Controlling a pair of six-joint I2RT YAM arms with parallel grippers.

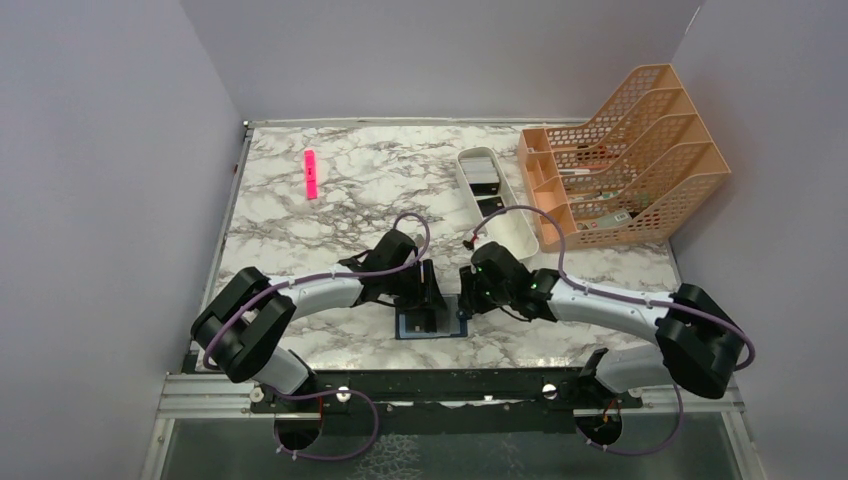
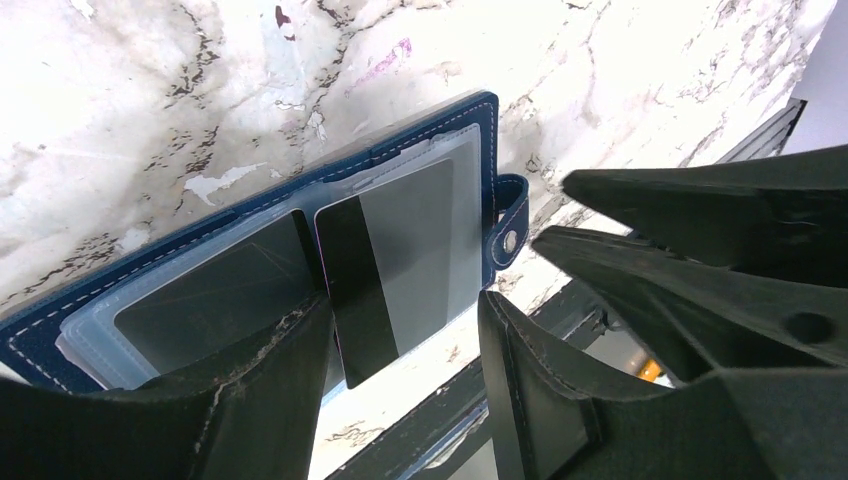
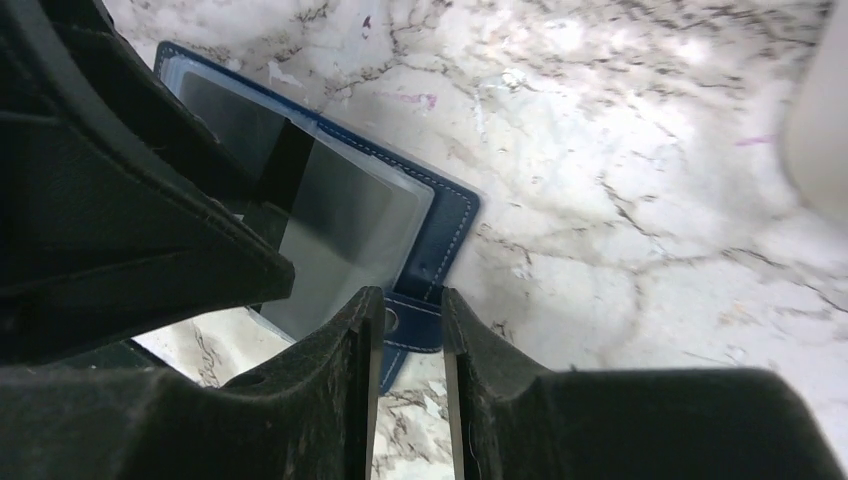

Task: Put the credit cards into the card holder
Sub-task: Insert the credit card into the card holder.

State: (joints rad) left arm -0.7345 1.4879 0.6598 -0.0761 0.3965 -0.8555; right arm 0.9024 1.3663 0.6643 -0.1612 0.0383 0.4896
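Lying open near the table's [image 1: 330, 215] front edge, the card holder [image 2: 478, 128] shows a grey card [image 2: 400, 265] overhanging its sleeve; left gripper [image 2: 405, 345] fingers spread around it, right gripper [image 3: 412, 345] narrowly parted over the snap tab [image 3: 415, 328].

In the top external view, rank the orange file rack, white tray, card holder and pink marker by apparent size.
1. orange file rack
2. white tray
3. card holder, partly hidden by the grippers, so its rank is unsure
4. pink marker
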